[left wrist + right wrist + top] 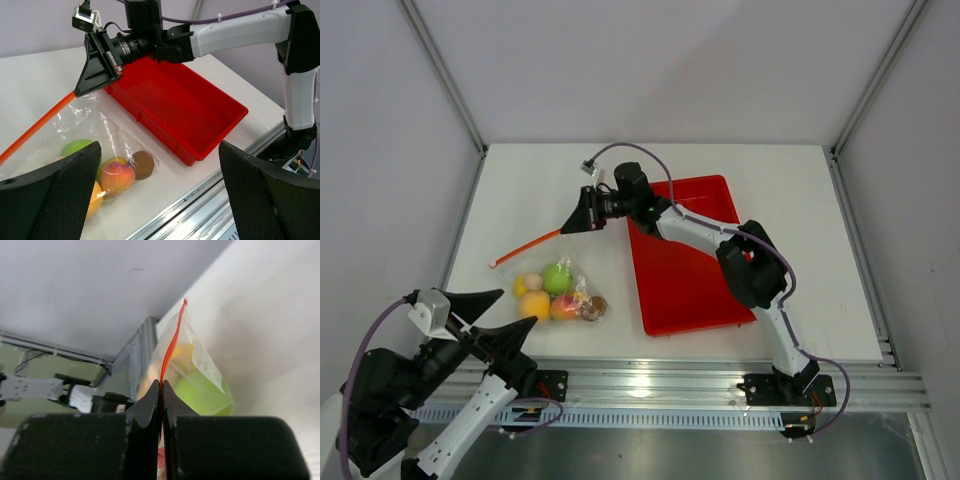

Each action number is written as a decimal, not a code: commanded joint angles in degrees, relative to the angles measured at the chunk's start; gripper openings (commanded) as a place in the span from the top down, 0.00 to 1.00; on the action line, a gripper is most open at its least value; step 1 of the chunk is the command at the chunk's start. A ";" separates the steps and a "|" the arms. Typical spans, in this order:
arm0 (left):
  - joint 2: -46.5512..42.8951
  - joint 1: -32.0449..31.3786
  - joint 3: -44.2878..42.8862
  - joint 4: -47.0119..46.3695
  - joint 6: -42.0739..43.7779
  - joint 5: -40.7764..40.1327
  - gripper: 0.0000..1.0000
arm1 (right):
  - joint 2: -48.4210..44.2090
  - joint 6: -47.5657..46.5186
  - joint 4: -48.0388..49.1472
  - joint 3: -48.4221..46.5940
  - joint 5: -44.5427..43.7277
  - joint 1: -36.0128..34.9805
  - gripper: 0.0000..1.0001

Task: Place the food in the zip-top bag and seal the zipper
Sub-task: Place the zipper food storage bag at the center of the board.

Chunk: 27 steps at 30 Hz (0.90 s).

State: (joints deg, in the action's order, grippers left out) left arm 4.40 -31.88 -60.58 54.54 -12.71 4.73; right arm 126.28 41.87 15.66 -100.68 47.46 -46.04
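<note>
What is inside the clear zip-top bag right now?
Through the zip-top bag show toy fruits: a green apple, an orange, a peach, a brown piece and a yellow piece. They overlap, so anything under them is hidden.

top: high up at the near side, looks down on the whole table (800,180) | left wrist: low, close, looks across at the red tray (190,110) | right wrist: very close, looks along the zipper (172,342) | all three see the zip-top bag (560,285)
</note>
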 commanded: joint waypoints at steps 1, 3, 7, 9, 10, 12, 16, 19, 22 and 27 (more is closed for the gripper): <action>1.66 -0.11 1.42 -1.37 2.25 1.95 0.01 | 1.77 -3.17 -2.11 -6.27 -3.51 0.42 1.00; 1.84 -0.11 1.86 -2.07 2.34 2.47 0.01 | 3.18 -5.82 -6.59 -7.33 -5.44 1.12 1.00; 2.28 -0.11 3.79 -3.12 2.43 3.26 0.01 | 5.29 -17.92 -21.50 -11.55 -15.34 1.66 1.00; 2.28 -0.11 4.85 -3.74 2.43 3.53 0.00 | 5.99 -18.93 -22.43 -11.12 -17.31 2.62 1.00; 2.28 -0.11 5.11 -4.27 2.43 3.70 0.00 | 6.52 -18.93 -22.78 -10.94 -17.58 3.15 0.98; 2.80 -0.20 4.94 -3.83 2.43 3.88 0.00 | 7.22 -20.06 -24.44 -11.64 -19.24 4.02 0.95; 2.72 -0.20 4.68 -4.09 2.25 4.41 0.01 | 8.45 -25.16 -29.10 -12.08 -25.57 4.12 0.90; 2.28 -0.11 4.33 -4.09 1.81 4.58 0.01 | 9.07 -27.62 -30.68 -11.90 -28.03 3.94 0.88; 1.75 -0.20 3.98 -3.57 1.55 4.67 0.01 | 9.60 -29.73 -32.53 -11.90 -31.11 3.68 0.87; 0.69 -0.20 3.54 -2.52 0.41 4.85 0.00 | 9.60 -31.32 -33.68 -12.25 -33.22 2.63 0.68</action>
State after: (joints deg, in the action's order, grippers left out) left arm 5.82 -31.88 -55.81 52.45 -11.60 8.27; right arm 135.76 14.02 -15.49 -110.78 17.96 -42.65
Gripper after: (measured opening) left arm 0.994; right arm 0.260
